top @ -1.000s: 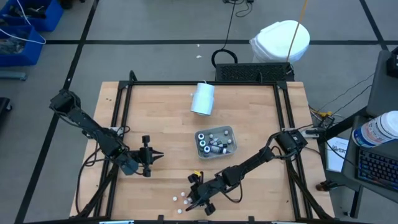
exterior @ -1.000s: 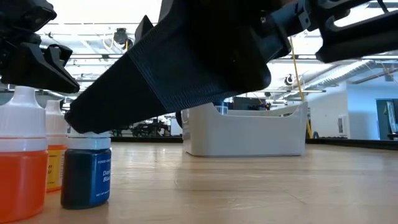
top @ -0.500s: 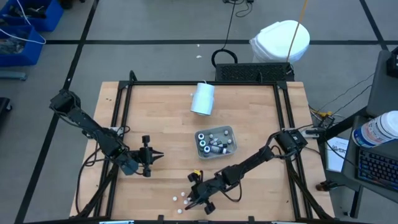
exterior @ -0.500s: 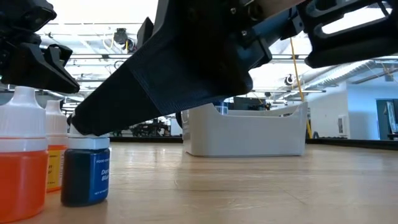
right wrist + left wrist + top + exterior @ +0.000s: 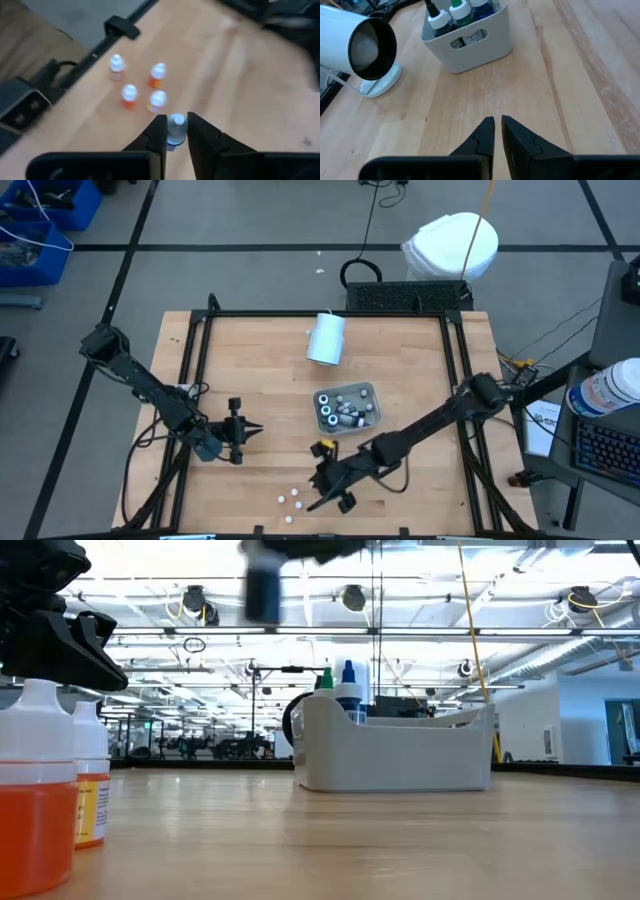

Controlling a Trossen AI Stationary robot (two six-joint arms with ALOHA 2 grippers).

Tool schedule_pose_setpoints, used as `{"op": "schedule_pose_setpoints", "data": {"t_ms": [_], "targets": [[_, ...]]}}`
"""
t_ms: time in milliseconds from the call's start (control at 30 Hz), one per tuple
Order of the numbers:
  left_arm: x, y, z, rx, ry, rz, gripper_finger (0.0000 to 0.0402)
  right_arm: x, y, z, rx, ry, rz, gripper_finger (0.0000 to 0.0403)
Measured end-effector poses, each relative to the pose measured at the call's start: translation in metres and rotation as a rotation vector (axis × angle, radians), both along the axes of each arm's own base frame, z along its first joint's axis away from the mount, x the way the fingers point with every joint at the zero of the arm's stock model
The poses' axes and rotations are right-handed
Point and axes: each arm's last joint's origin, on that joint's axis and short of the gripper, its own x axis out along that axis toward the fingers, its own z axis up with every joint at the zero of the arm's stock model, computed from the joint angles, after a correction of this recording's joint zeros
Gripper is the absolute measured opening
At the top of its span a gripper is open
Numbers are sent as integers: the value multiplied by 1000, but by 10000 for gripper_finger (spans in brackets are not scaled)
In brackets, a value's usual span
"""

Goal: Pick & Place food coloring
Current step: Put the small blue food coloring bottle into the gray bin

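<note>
Orange liquid is filling the nearest bottles (image 5: 38, 795) in the low view, two white-capped ones standing at the table's front edge. From the right wrist view, four such loose bottles (image 5: 129, 95) are standing in a small cluster on the wood; in the high view they are showing as white dots (image 5: 293, 498) near the front edge of the wooden table (image 5: 260, 390).

Right gripper (image 5: 322, 488): hanging above the table just beside that cluster, its fingers (image 5: 156, 132) clenching a small white-capped bottle with dark blue contents (image 5: 176, 129). The low view is showing this held bottle (image 5: 262, 592) lifted well off the wood, blurred.

Left gripper (image 5: 240, 432): waiting over the left half of the table, well apart from the bottles, fingers (image 5: 485, 135) pressed nearly together and grasping nothing.

Grey-blue tray (image 5: 371, 396): sitting near the table's middle, beyond the right gripper, holding several more food coloring bottles (image 5: 342, 412); green- and blue-tinted tips (image 5: 337, 680) are sticking above its rim.

White cylinder (image 5: 326, 338): held up over its round white base beyond the tray, towards the table's far edge, its dark open end (image 5: 371, 50) facing the left wrist camera.
</note>
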Motion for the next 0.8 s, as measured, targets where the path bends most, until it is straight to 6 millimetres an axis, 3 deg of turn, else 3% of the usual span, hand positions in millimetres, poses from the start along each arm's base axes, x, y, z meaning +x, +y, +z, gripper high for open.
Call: {"op": "schedule_pose_setpoints", "data": {"t_ms": [200,300,367,467,600,800], "targets": [[0,0,0,-3,-1,1,42,-32,-35,65,-84,-43,-29,44],[0,0,0,-3,-1,1,42,-51,-65,83,-98,-82,-98,44],[0,0,0,-4,-1,2,42,-65,-89,85,-109,-88,-193,44],[0,0,0,-4,-2,2,42,-88,-125,77,-111,-78,-343,44],[0,0,0,-4,-2,2,42,-112,-164,43,-70,-43,-491,43],[0,0,0,-3,-2,2,42,-128,-195,-15,74,-45,-526,43]]}}
